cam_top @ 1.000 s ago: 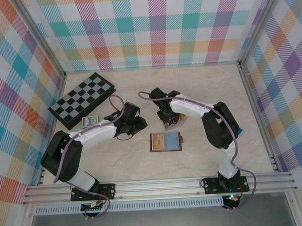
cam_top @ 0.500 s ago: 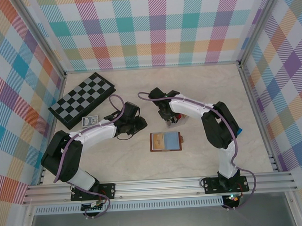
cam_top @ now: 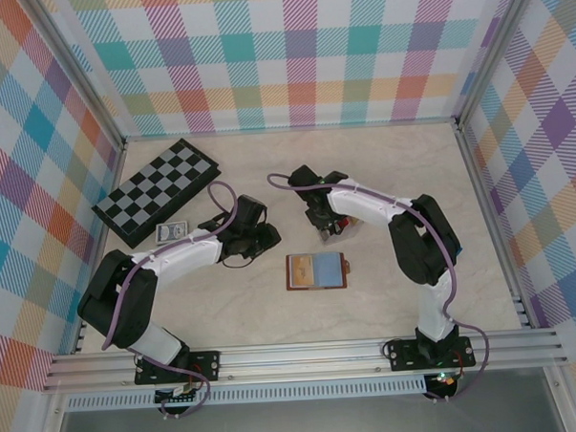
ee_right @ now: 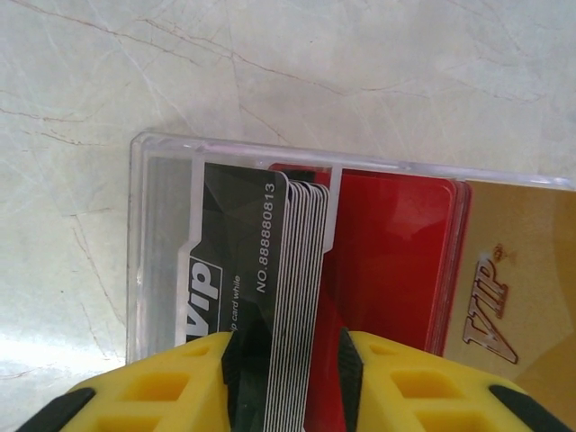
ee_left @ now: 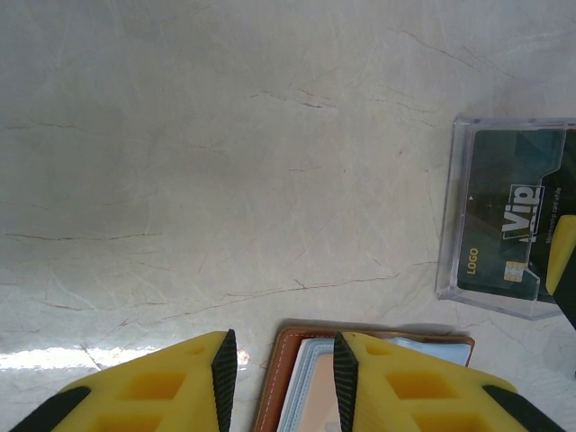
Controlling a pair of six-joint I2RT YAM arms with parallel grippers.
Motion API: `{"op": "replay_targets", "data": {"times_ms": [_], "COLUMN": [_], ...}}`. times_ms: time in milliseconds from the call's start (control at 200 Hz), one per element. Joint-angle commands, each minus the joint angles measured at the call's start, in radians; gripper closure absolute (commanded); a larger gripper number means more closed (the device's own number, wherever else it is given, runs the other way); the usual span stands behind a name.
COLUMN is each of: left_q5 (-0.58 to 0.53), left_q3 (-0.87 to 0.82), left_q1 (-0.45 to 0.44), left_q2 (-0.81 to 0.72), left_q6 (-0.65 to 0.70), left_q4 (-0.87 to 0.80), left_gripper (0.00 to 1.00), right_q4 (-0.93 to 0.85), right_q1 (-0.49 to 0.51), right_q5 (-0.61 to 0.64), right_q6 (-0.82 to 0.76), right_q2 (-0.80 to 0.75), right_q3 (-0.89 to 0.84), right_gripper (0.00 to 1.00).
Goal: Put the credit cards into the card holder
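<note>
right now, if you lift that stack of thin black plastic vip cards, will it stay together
Probably not as one block: the stack of thin black plastic cards shows fanned edges, so cards may slide apart. Their glossy faces look slippery. Flat and unbent, each seems stiff.

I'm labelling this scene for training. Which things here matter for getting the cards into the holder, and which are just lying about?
Part of the job:
- credit cards
- card holder
- clear plastic tray that the cards sit in

Just lying about:
- chessboard
- small pack beside the chessboard
</note>
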Motion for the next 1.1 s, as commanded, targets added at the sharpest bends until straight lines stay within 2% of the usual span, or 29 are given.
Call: {"op": "replay_targets", "data": {"times_ms": [0, 415, 580, 900, 1010, 1095], "left_q5": [0.001, 0.003, 0.0, -0.002, -0.001, 0.001], "left_q3": [0.006, 0.014, 0.009, 0.0, 0.001, 0.001], "left_q1": [0.009, 0.009, 0.009, 0.009, 0.009, 0.009], "left_q2": [0.011, 0.017, 0.013, 0.011, 0.015, 0.017], "left_q6": [0.003, 0.006, 0.007, 0.005, 0.005, 0.007], "left_q4": [-0.01, -0.014, -0.015, -0.01, -0.012, -0.01], "left_gripper": [0.64, 0.64, 0.64, 0.64, 0.64, 0.64], "right_q4": [0.001, -0.002, 0.006, 0.006, 0.006, 0.001], "right_q1": [-0.006, -0.009, -0.009, -0.019, -0.024, -0.032], "right_q5": [-0.036, 0.008, 0.063, 0.081, 0.076, 0.027], "right_q6": [0.006, -0.013, -0.02, -0.032, -0.028, -0.015], "right_q2": [0.006, 0.052, -0.015, -0.047, -0.038, -0.035], "right_q3": [-0.005, 0.005, -0.01, -0.025, -0.028, -0.024], "right_gripper": [0.62, 0.59, 0.7, 0.79, 0.79, 0.73]}}
